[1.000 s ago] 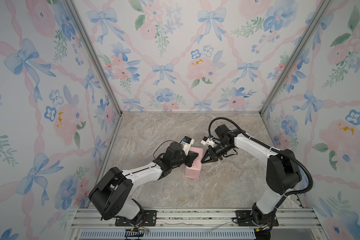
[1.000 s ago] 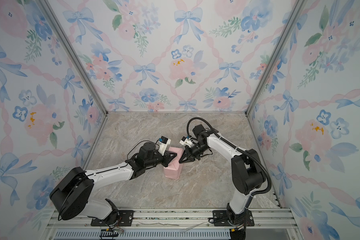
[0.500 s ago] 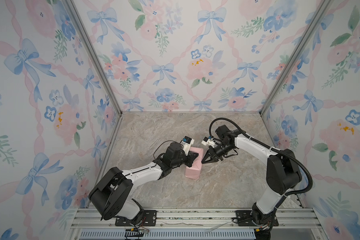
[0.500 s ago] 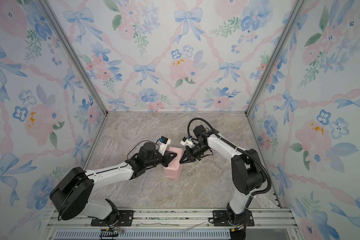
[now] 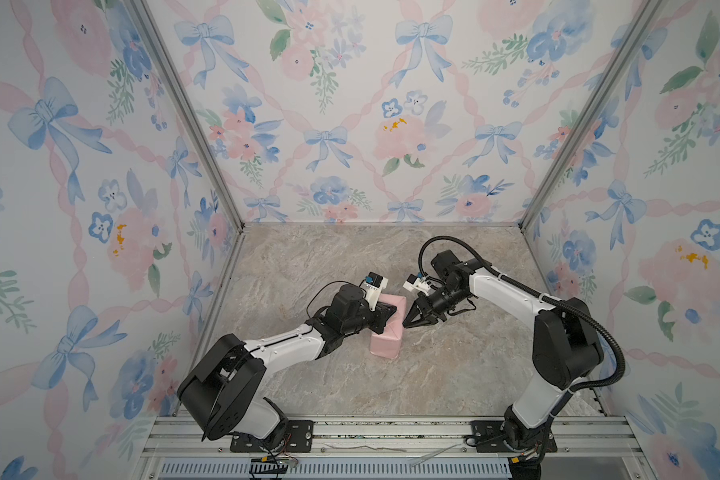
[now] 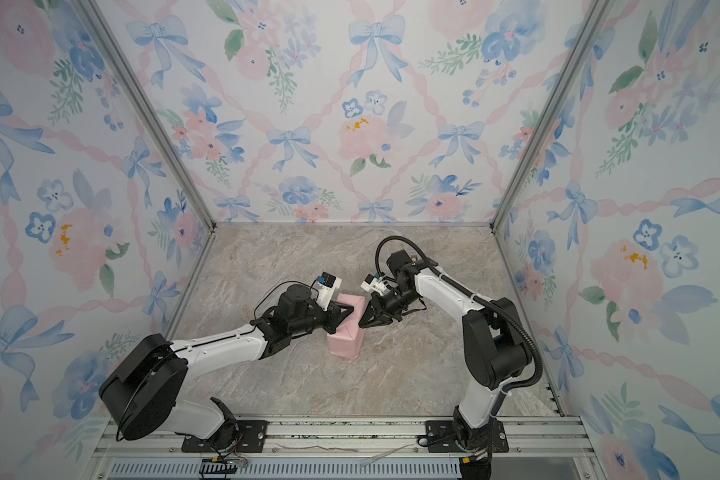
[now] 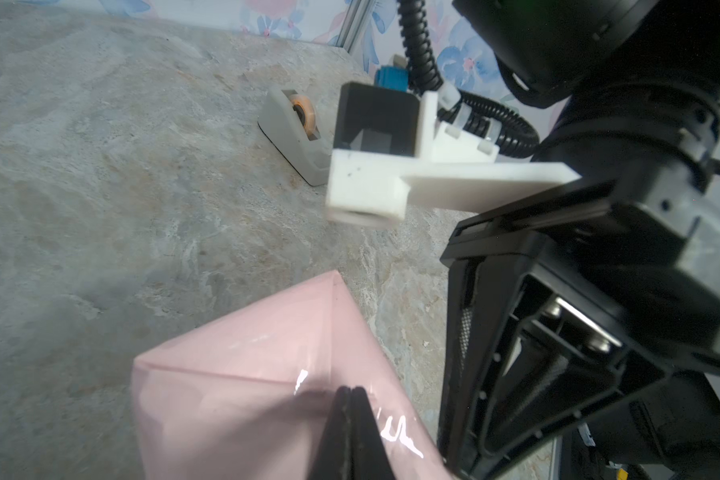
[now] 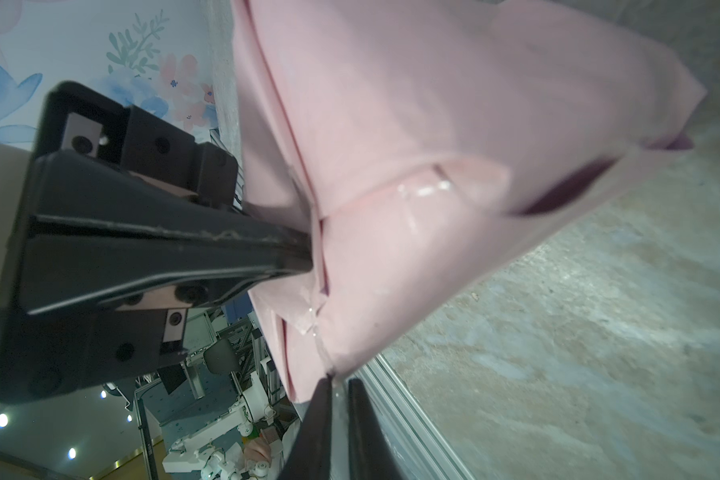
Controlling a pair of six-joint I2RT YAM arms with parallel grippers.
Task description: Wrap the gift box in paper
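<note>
Reaching low, left tool (image 5: 393, 310) pressed together against paper (image 5: 386, 345), right tool (image 5: 407, 325) slightly parted beside it

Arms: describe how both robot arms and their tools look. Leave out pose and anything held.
The left arm and right arm have white links between bulky black joints. The black left tool and right tool each taper to a wedge, with a white camera bracket behind. A black ribbed cable runs along the right arm.

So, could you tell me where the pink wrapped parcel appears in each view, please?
In a top view: pink parcel mid-floor.
In a top view: likewise mid-floor.
Left wrist: bottom centre.
Right wrist: upper centre and right.
Shared landmark: the left gripper touching it.
</note>
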